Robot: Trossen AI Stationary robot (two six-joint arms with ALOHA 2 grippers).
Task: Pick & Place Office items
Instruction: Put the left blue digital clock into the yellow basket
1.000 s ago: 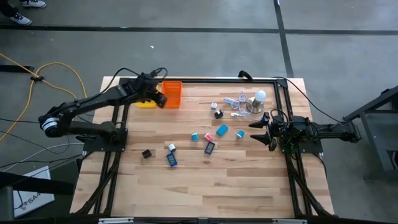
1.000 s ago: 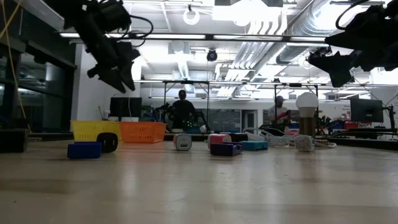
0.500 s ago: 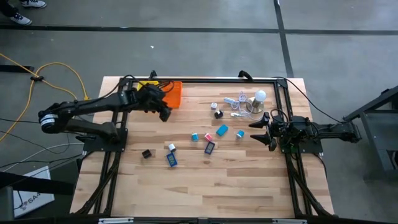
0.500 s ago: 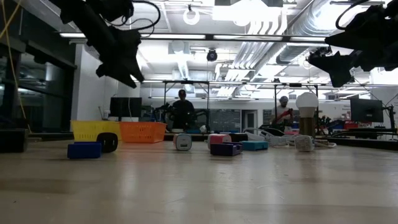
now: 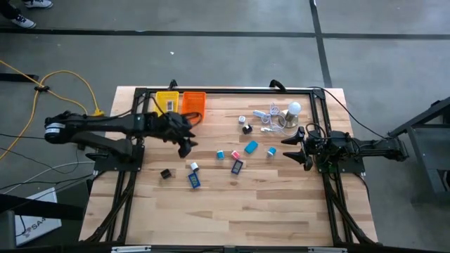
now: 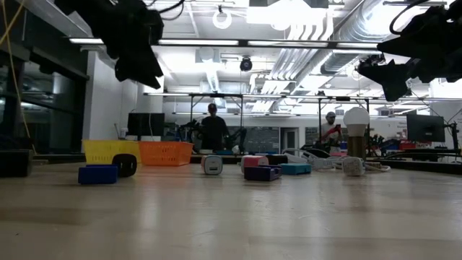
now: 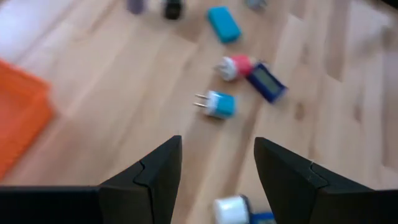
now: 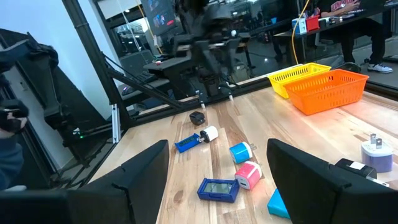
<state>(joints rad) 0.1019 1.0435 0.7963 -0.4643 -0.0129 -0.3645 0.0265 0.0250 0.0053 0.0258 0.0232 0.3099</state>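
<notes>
While the office items [image 5: 235, 166] lie scattered mid-table, the left gripper [image 5: 185, 144] hovers empty with fingers parted just before the orange basket [image 5: 195, 104], and the right gripper [image 5: 290, 150] waits wide open beside the light bulb [image 5: 294, 109].

Two baskets [image 5: 181, 102] sit at the table's [image 5: 232, 211] back edge, office items [image 5: 236, 166] scattered mid-table.

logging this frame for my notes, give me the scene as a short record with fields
left tool: open, empty, above the table near the orange basket
right tool: open, empty, waiting at the table's right side
baskets: orange one beside the yellow basket, at the far edge
office items: scattered mid-table, including a pink-and-white piece and a dark blue piece
not office items: light bulb
</notes>
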